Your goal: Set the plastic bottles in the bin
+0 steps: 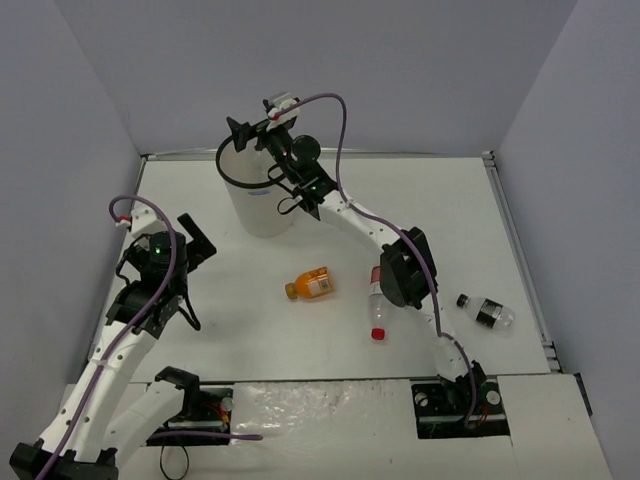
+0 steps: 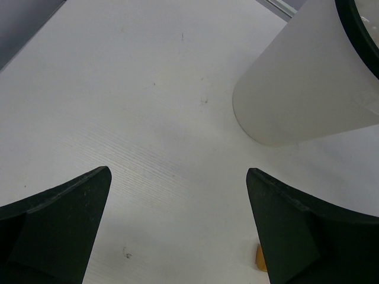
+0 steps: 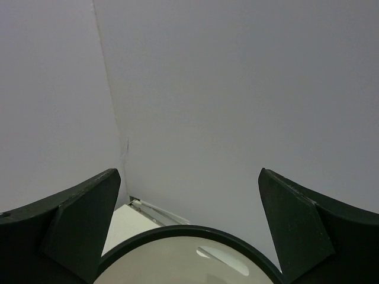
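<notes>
Hanging wide open over the tall round white black-rimmed bin (image 1: pixel 262 212) is the right gripper (image 3: pixel 188 174). The left gripper (image 2: pixel 179 171) is hanging wide open too.

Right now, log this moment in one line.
right gripper open above bin | left gripper open, empty | orange bottle, red-capped bottle, dark-capped bottle on table

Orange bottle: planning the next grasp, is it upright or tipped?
Tipped: the orange bottle lies on its side, its whole length showing from above.
</notes>
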You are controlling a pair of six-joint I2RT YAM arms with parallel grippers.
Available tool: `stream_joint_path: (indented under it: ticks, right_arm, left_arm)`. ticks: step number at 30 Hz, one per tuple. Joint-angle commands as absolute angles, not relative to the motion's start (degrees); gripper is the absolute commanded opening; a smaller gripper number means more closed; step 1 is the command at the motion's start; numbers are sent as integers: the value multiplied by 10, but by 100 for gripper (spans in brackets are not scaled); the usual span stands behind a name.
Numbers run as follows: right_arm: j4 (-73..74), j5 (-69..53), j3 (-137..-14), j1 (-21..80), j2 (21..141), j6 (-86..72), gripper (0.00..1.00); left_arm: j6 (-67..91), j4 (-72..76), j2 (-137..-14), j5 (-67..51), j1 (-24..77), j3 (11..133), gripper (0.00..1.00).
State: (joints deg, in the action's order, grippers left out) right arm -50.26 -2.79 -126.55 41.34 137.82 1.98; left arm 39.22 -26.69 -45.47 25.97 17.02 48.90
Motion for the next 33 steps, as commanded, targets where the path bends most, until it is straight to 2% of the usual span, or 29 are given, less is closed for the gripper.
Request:
stream_joint_path:
  ticks: [1,6,9,12,14,16,18,23,29,33]
  right_arm:
    - [-498,22,-1268,416,1265,13,100]
    - [-382,126,-1145,409,1150,-27,100]
    - [-229,190,-1119,372,1076,-99,100]
    - [-87,143,-1045,290,1013,-208,100]
    - [-80,50,-971,201,943,-281,100]
    - [-81,26,-890,156,893,-302,100]
    - [-75,42,-790,114,830,-295,100]
    - [-54,31,-651,44,763,-299,100]
    - [-47,-84,-586,-26,762,-293,100]
    - [-44,-89,-587,-30,757,-283,100]
  left_arm:
    - [376,-229,-461,248,167,496,97]
    - [336,-211,-470,214,168,503,97]
    - [311,-188,-474,166,169,494,97]
    - [275,-146,-482,94,170,488,97]
    - [258,-121,-492,22,172,483,97]
    - [236,-106,-499,-6,175,480,97]
    - [196,-86,-512,-121,177,478,97]
    - [69,11,-571,-411,207,459,97]
    - [-104,4,-655,-452,300,477,97]
    - [-137,-37,-723,-443,311,524,97]
